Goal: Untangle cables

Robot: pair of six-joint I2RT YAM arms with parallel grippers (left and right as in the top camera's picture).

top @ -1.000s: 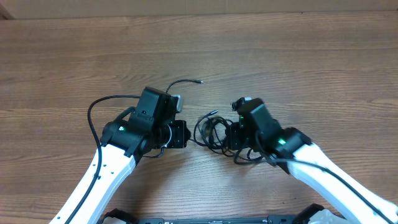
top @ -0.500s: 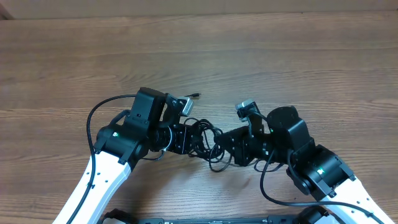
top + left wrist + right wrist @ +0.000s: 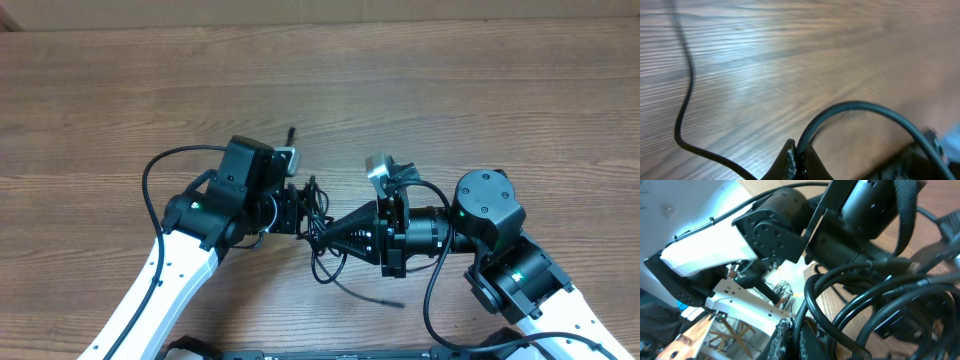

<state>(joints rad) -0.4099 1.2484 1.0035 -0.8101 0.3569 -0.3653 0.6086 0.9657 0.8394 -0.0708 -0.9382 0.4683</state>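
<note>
The cables (image 3: 316, 200) sit in a tight tangle just toward 6 o'clock from the middle of the desk (image 3: 480, 90), caught between the two tools. The left tool (image 3: 303, 212) comes in from 9 o'clock and the right tool (image 3: 325, 235) from 3 o'clock, so their tips almost meet at the knot.

One loose end (image 3: 290, 132) sticks out of the tangle toward 11 o'clock, past the left wrist. Another cord (image 3: 360, 290) trails off toward 4 o'clock and lies flat on the wood, with its tip (image 3: 400, 303) below the right tool.

In the left wrist view the left tool (image 3: 796, 159) has its fingers pressed together, pinching a cord (image 3: 860, 106). That cord arches up from the tips and curves away toward 4 o'clock. A thinner cord (image 3: 684, 107) snakes over the desk (image 3: 790, 60) on the 9 o'clock side.

In the right wrist view the right tool (image 3: 790, 340) is also pinched tight. Loops of the cables (image 3: 850, 300) rise from between its fingers and fan out toward 3 o'clock. Behind them the left arm (image 3: 705, 250) fills the 11 o'clock part of the view. In the overhead view the right tool tapers to a single point inside the tangle.
</note>
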